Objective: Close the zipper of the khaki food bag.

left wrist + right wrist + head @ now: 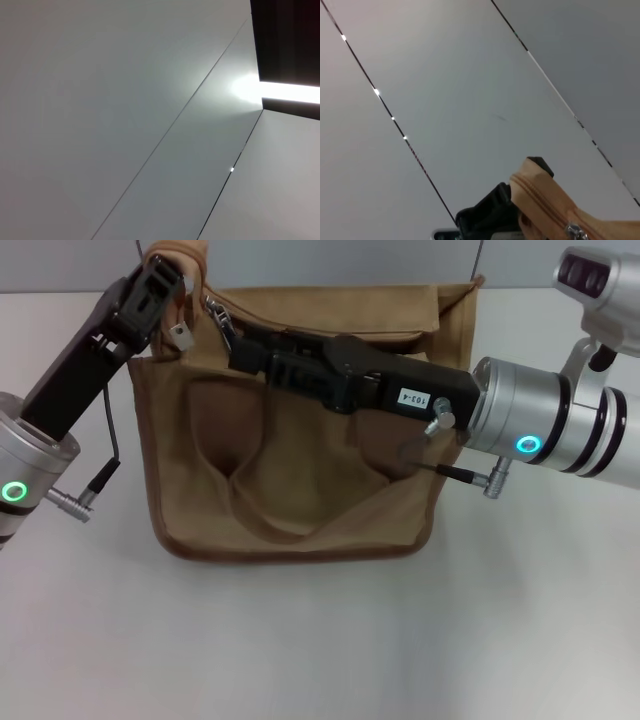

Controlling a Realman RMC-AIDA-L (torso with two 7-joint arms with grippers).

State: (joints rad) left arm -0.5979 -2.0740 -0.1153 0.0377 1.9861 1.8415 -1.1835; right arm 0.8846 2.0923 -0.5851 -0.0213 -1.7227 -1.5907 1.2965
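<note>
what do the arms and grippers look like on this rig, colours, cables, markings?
Both arms are silver cylinders with black seam bands and a glowing ring light near each wrist, green on the left and blue on the right. The left gripper and right gripper are matte black and blocky. The right one carries a small white label with printed digits. Thin black cables with silver metal connectors hang by both wrists.

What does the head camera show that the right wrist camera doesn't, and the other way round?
Only the head view shows the whole khaki food bag on the white table, its strap handles, and both arms: the left gripper at the bag's top left corner, the right gripper reaching across its top. Only the right wrist view shows pale panels with dark seams beyond the bag. Both show the left gripper and tan bag fabric; the wrist view catches zipper teeth up close.
</note>
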